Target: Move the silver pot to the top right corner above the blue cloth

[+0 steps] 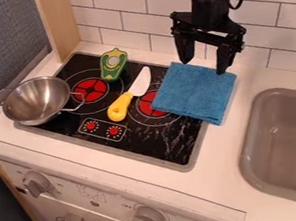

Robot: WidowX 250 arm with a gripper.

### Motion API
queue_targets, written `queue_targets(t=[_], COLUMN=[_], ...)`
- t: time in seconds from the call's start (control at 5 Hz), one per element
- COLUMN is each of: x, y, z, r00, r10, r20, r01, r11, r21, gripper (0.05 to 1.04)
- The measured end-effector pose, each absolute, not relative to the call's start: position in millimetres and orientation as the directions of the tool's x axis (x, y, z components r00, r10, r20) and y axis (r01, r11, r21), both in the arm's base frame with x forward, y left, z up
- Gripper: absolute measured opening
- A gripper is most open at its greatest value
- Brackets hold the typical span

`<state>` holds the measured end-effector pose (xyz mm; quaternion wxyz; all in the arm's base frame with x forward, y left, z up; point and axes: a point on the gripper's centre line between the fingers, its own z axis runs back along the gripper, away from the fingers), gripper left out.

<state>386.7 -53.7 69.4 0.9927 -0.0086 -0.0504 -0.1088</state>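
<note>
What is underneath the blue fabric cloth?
The blue fabric cloth covers part of a round red burner on the black glass stovetop and extends onto the white countertop. Anything else beneath its middle is hidden, so I cannot tell.

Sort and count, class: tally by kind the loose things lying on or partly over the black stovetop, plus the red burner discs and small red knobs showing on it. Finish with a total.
Silver pot: 1
Blue cloth: 1
Yellow-handled knife: 1
Green toy vegetable: 1
Red burner discs: 2
Small red knobs: 2
Total: 8
</note>
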Motion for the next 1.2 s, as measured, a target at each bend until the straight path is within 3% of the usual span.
queue_targets(t=[0.4, 0.6, 1.0, 1.2], x=[372.5, 361.1, 303.4, 286.2], y=[-27.6, 12.3, 106.3, 144.2], z=[42.1, 45.7, 80.3, 80.7], r00=[0.991, 1.0, 0.968, 0.926], r10=[-0.135, -0.025, 0.245, 0.375], r20=[0.015, 0.008, 0.051, 0.052], r01=[0.135, 0.025, -0.249, -0.378], r11=[0.991, 1.0, 0.963, 0.92], r21=[-0.018, -0.002, 0.101, 0.101], gripper=[1.0, 1.0, 1.0, 1.0])
